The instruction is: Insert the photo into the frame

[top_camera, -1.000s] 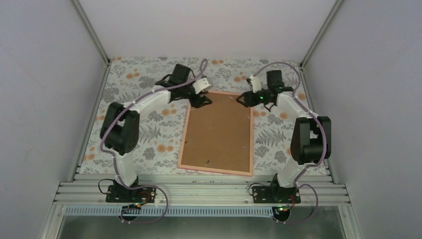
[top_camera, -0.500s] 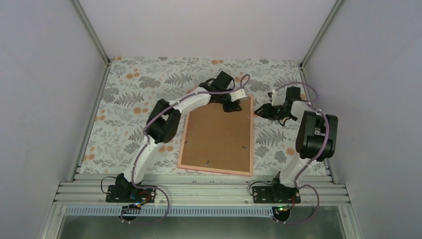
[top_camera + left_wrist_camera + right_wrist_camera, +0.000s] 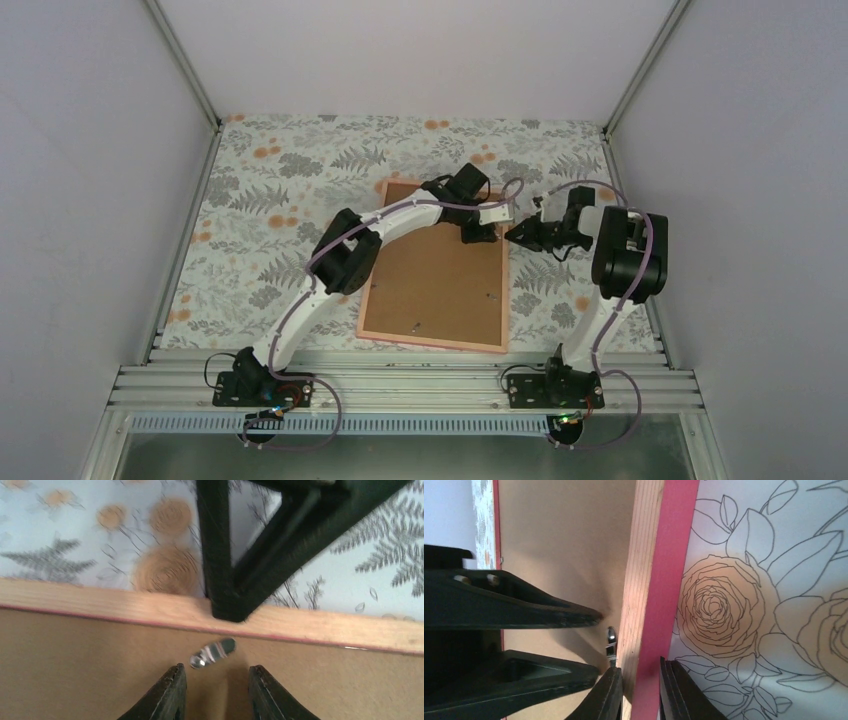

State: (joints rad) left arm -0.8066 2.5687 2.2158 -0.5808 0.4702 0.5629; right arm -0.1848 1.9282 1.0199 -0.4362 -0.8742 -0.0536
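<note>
one frame [image 3: 432, 341], one backing board [image 3: 430, 285], two grippers: left gripper [image 3: 216, 669], right gripper [image 3: 640, 672].

The frame [image 3: 666, 580] presents a bright pink outer edge and a pale, straight-grained wood rear face. The backing board [image 3: 440, 280] is plain mid-brown, unpatterned; the metal tab [image 3: 212, 652] on it is silver. The tablecloth [image 3: 270, 180] has a white ground printed with grey fern sprays and orange roses in dark outline. The left gripper [image 3: 215, 685] and right gripper [image 3: 640, 680] have black fingers. The left arm [image 3: 395, 215] and right arm [image 3: 592, 330] have white links, black joints and purple cables. The walls [image 3: 90, 200] are pale grey; the rail [image 3: 400, 385] is silver.
</note>
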